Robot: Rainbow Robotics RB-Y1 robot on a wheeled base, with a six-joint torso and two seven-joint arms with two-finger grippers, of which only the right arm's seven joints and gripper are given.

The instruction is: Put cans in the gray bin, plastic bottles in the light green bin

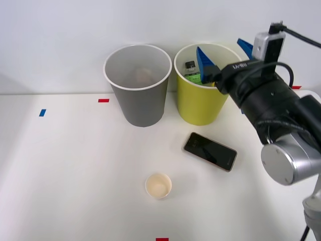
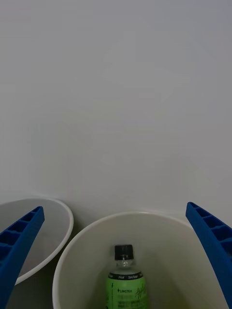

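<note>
Right gripper (image 1: 224, 54) hung over the light green bin (image 1: 200, 108), jaws spread wide and empty. The clear, green-labelled plastic bottle (image 2: 125, 285) stood upright inside that bin. The gray bin (image 1: 138, 103) sat just beside it on the desk (image 1: 75, 170), with a phone (image 1: 209, 151) and paper cup (image 1: 158, 186) nearer.

My right arm (image 1: 273, 108) is a thick matte-black cylinder running into a rounded brushed-silver joint housing (image 1: 285, 163). Small white lettering marks the black collar near the wrist. A silver-and-black camera block (image 1: 268, 46) sits on top, with a black cable trailing off it. The right gripper (image 1: 224, 54) carries two bright blue, ribbed, wedge-shaped plastic fingers (image 2: 19, 241)
</note>
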